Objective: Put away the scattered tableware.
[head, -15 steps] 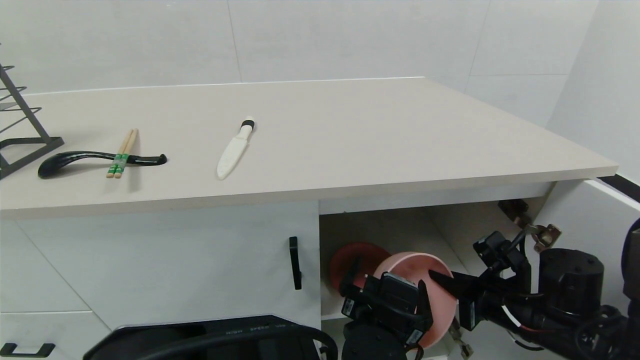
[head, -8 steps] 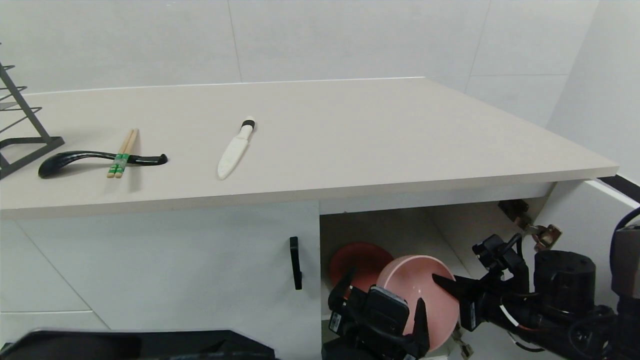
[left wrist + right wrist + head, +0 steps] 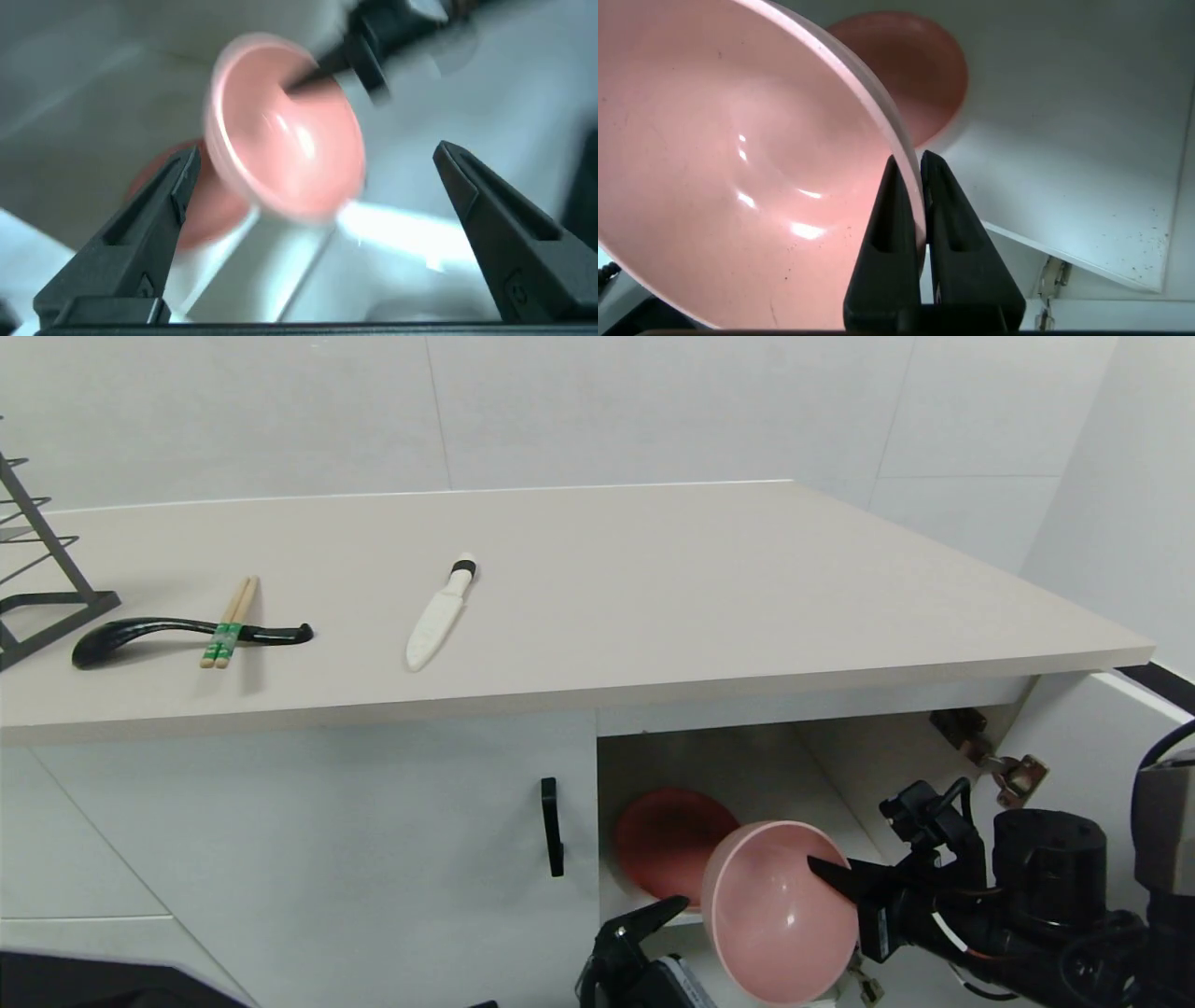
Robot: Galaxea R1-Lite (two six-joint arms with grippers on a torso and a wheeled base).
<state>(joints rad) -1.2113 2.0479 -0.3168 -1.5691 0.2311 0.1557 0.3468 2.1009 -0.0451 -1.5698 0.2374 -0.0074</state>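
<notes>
Two bowls meet at the open cabinet under the countertop's front right corner. The right gripper is clamped on the rim of the pink bowl, held tilted just in front of the red bowl inside, while the left gripper hangs spread wide nearby. Hard, glossy and probably light, the pink bowl looks slippery and chippable, so a firm rim pinch seems sensible; a black ladle, chopsticks and white knife lie near the countertop's front left edge.

Two bowls, two chopsticks; one each knife, spoon, rack.
</notes>
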